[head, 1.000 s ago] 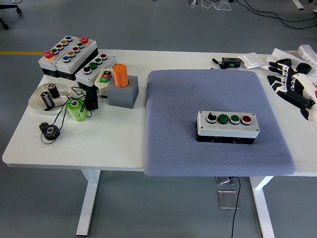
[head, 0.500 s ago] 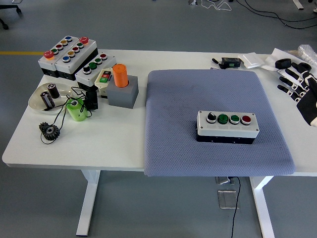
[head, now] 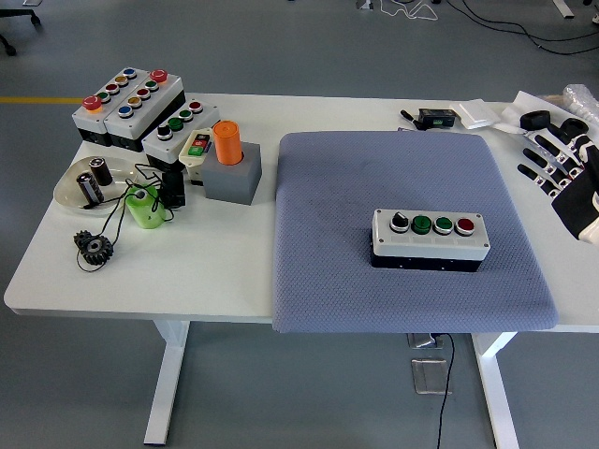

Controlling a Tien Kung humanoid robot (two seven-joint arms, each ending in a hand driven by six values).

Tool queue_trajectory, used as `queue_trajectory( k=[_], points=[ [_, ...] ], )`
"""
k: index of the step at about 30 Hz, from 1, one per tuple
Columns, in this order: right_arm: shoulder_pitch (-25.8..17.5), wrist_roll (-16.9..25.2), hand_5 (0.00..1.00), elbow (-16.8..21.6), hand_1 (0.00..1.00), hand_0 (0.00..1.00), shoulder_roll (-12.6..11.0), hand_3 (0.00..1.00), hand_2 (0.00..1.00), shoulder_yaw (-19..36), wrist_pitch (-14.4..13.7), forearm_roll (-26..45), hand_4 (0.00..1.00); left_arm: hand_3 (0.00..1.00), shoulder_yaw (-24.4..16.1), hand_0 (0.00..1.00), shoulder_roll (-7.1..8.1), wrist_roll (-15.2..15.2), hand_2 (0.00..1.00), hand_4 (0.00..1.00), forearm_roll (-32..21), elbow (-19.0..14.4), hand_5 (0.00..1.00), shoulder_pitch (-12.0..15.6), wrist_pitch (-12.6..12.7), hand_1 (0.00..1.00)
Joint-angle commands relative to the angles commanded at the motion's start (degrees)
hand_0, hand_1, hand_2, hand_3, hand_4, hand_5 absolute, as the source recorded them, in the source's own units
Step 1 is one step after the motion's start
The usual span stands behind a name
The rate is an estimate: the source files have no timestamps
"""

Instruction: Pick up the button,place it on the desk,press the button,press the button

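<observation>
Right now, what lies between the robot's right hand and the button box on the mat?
Head view: a strip of white table top and then bare grey mat lie between the right hand and the button box.

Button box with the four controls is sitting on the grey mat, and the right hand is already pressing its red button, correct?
Not pressing. The head view shows the button box on the grey mat, but the right hand is off at the table's right edge, fingers spread, clear of the red button.

We count four button boxes: one [head: 430, 238] on the single grey mat [head: 402, 229], three [head: 140, 108] grouped far left. One orange cylinder [head: 227, 143], one green cylinder [head: 145, 207], one gear [head: 94, 247], one robot hand [head: 571, 178]
</observation>
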Motion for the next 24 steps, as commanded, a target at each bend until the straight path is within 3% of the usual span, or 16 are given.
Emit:
queue_trajectory(
  k=[24],
  points=[
    [0.2, -0.1, 0.575, -0.1, 0.807, 0.87, 0.2, 0.853, 0.865, -1.1, 0.5, -0.1, 0.638, 0.499, 0.0, 0.644, -0.1, 0.4, 0.695, 0.306, 1.0, 0.0, 0.998, 0.7, -0.1, 0.696]
  ],
)
